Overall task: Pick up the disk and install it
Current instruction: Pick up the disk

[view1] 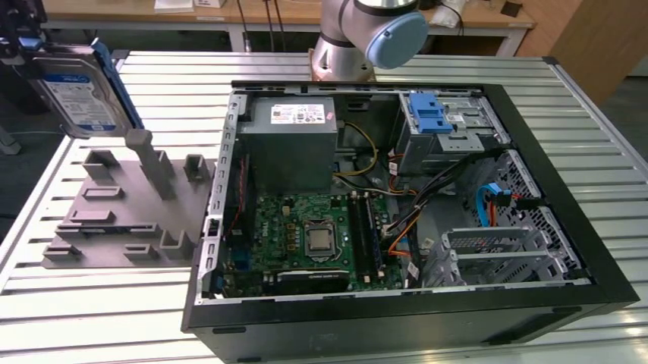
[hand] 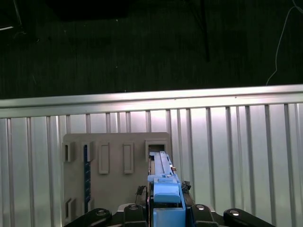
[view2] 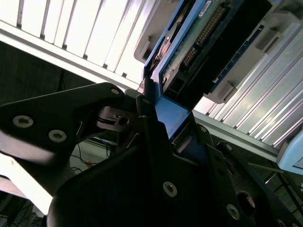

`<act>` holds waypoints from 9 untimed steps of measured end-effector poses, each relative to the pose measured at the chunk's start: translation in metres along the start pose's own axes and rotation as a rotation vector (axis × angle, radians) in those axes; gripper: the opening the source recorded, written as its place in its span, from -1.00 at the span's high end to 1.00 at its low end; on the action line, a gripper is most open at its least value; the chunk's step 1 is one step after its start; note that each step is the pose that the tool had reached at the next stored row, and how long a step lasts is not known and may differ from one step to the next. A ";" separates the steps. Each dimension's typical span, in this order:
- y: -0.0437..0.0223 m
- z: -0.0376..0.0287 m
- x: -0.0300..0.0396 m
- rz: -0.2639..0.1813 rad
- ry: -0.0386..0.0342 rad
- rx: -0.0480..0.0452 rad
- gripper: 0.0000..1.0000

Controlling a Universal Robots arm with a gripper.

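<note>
My fingers (view2: 147,108) are clenched on the blue carrier bracket of the disk (view1: 83,92). The disk hangs on edge in the air at the exterior view's far left, above the grey holding fixture (view1: 121,220) that sits on the slatted surface (view1: 102,318). To carry it well, I judge the grip must stay firm on the bracket rather than the drive body. The disk should also stay upright and clear of the fixture's tall post (view1: 152,163).

The open computer case (view1: 405,315) lies to the exterior view's right. Nearest in it is the motherboard (view1: 309,239), and farther back the grey power supply (view1: 294,140). At its far right is the drive cage (view1: 451,140) with a blue latch (view1: 429,112), and loose cables (view1: 426,201) run between them.
</note>
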State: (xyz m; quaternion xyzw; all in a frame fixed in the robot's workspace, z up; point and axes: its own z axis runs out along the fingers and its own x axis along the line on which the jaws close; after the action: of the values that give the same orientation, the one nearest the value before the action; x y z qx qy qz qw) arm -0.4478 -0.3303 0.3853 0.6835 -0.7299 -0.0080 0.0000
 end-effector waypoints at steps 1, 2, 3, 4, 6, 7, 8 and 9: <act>0.0000 -0.0005 0.0000 0.000 0.0000 0.0000 0.27; 0.0000 -0.0011 0.0000 0.000 0.0000 0.0000 0.27; 0.0000 -0.0016 0.0000 0.000 0.0000 0.0000 0.27; 0.0000 -0.0021 0.0000 0.000 0.0000 0.0000 0.27; 0.0001 -0.0034 -0.0001 0.000 0.0000 0.0000 0.27; 0.0001 -0.0040 -0.0001 0.000 0.0000 0.0000 0.27; 0.0001 -0.0048 -0.0001 0.000 0.0000 -0.0001 0.27; 0.0001 -0.0053 -0.0001 0.000 0.0000 0.0001 0.27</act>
State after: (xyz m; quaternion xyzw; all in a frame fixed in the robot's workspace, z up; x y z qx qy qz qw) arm -0.4478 -0.3303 0.3906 0.6835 -0.7299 -0.0080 0.0000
